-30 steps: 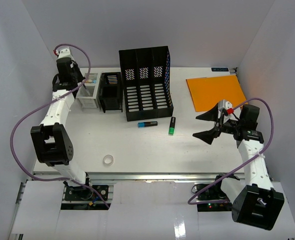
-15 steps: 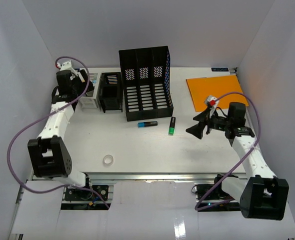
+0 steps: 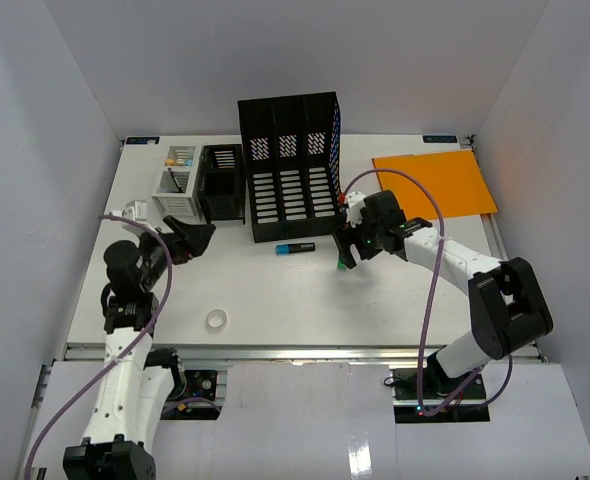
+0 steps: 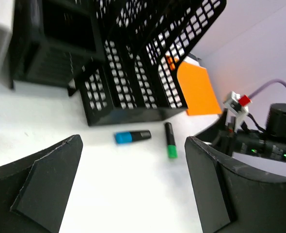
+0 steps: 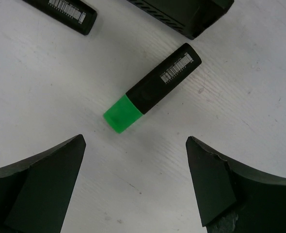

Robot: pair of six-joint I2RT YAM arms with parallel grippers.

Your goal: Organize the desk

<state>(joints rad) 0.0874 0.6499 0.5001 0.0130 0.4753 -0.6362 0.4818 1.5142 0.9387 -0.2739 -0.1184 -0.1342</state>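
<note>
On the white desk point(image 3: 275, 300) a green-capped highlighter point(image 3: 344, 253) lies just in front of the tall black file rack point(image 3: 290, 170), with a blue-capped highlighter point(image 3: 295, 248) to its left. My right gripper point(image 3: 351, 243) hovers open right over the green highlighter point(image 5: 152, 87), which lies just ahead of the fingertips point(image 5: 60, 165), with nothing between them. My left gripper point(image 3: 189, 238) is open and empty at the left side of the desk. It looks toward the blue highlighter point(image 4: 132, 137) and the green highlighter point(image 4: 170, 141).
An orange folder point(image 3: 435, 185) lies flat at the back right. A small black organizer point(image 3: 221, 185) and a white drawer box point(image 3: 175, 182) stand left of the file rack. A tape ring point(image 3: 215, 320) lies near the front rail.
</note>
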